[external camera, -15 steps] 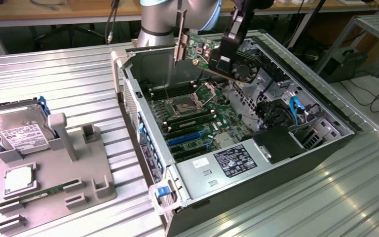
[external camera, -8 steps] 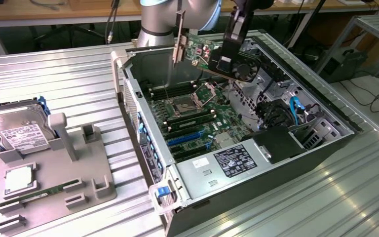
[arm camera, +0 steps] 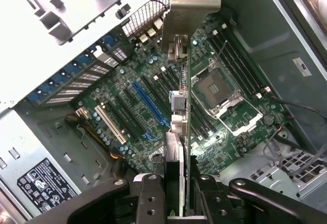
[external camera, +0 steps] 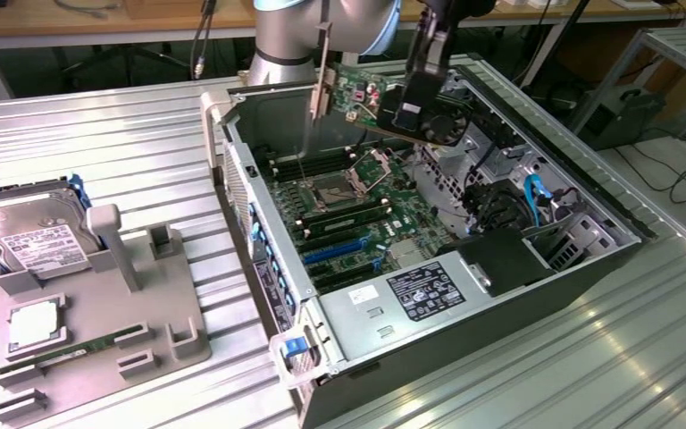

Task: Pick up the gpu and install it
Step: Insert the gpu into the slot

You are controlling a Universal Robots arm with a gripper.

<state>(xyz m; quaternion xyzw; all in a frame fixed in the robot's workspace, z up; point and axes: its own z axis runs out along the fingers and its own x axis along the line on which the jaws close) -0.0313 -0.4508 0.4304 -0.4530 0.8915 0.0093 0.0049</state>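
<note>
The pick-up looked done and the installing only begun. The pincer (external camera: 393, 111) hung over the open computer case (external camera: 243, 179), clamped near the middle of the gpu (external camera: 350, 94), its two fingers (arm camera: 150, 193) pressed against either face of the card. The card stood on edge and ran straight out from the pincer's tips. Its silvery bracket (external camera: 317, 89) was at the end farthest from the grip, pointing down toward the rear wall of the case.

Nothing of the card touched the machine. Beneath the pincer lay the motherboard (external camera: 355, 219), well clear of the card's lower edge. In the wrist view the card appeared as a thin line across the board, with the long blue slot (arm camera: 149, 103) lying to one side of that line rather than under it, and the processor socket (arm camera: 217, 89) on the other side. Far off to the side of the pincer, outside the case, the hard drive (external camera: 28, 237) stood in the grey holder (external camera: 104, 313), untouched.

To my eye the step in hand was the carry over the board, with seating not yet started. That would ask for care: the card's contact edge brought parallel with and directly above the slot, the bracket lined up with an opening in the rear wall, and the push straight down with no twist, since a thin board gripped near its middle could easily tilt.
</note>
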